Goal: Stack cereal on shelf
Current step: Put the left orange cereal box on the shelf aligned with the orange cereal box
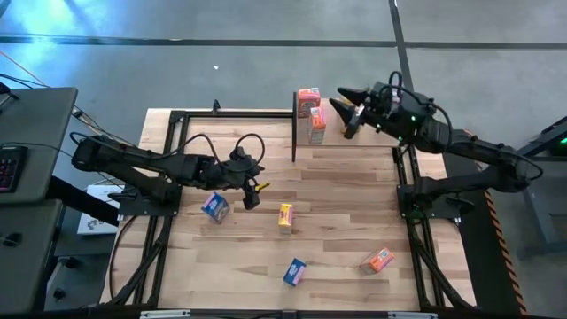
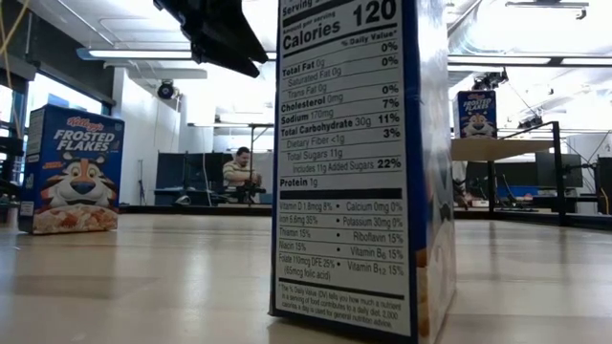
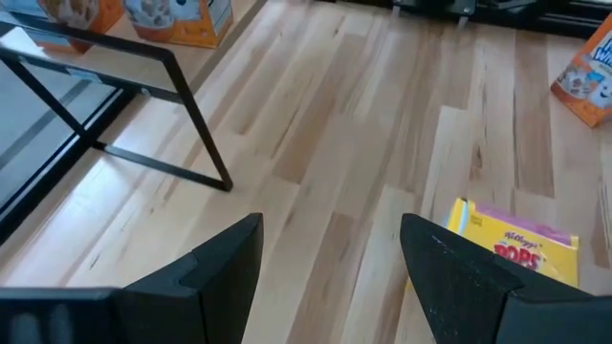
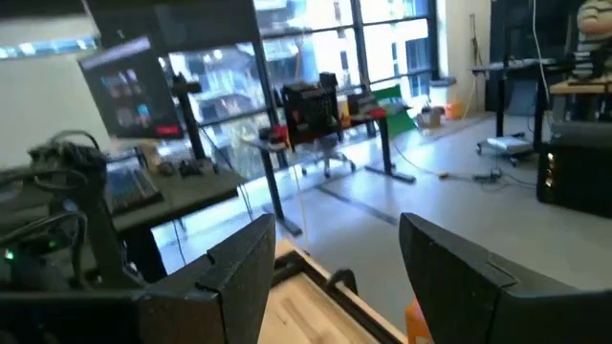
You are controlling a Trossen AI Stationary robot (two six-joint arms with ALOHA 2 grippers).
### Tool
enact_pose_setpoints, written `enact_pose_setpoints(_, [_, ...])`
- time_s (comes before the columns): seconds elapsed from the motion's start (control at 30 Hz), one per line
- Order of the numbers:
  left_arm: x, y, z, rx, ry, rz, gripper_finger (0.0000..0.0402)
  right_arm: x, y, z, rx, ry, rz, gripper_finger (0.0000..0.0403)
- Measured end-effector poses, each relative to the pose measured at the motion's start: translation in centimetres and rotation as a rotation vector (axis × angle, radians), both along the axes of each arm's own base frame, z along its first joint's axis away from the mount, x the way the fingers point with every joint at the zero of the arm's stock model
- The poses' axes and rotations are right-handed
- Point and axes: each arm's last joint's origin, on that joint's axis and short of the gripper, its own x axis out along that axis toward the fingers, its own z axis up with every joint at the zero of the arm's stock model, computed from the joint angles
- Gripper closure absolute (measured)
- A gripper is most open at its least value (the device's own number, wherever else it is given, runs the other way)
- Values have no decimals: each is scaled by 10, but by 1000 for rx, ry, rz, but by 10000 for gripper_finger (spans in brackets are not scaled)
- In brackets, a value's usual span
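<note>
The shelf, a small light-wood board on black posts, stands at the table's far middle. It carries two orange-pink cereal boxes; in the low view a blue box stands on it. Loose boxes lie on the tabletop: blue, yellow, blue and orange-pink. My left gripper hovers open between the blue box and the yellow box, holding nothing. My right gripper is open and empty, raised just right of the shelf's boxes.
Black frame rails run along the table's left, far and right sides. In the low view one box stands very close and another at the left. Bare wood lies between the loose boxes and the shelf.
</note>
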Motion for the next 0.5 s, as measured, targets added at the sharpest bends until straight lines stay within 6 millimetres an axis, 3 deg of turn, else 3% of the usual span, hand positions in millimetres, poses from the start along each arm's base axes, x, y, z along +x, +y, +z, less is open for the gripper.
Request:
enact_pose_setpoints(0.17, [0,0,1,0,-7,1,163,14,-7,21,33,87,-25,185])
enact_pose_setpoints(0.5, [1,0,1,1,-9,1,163,43,-21,21,221,355,-217,185])
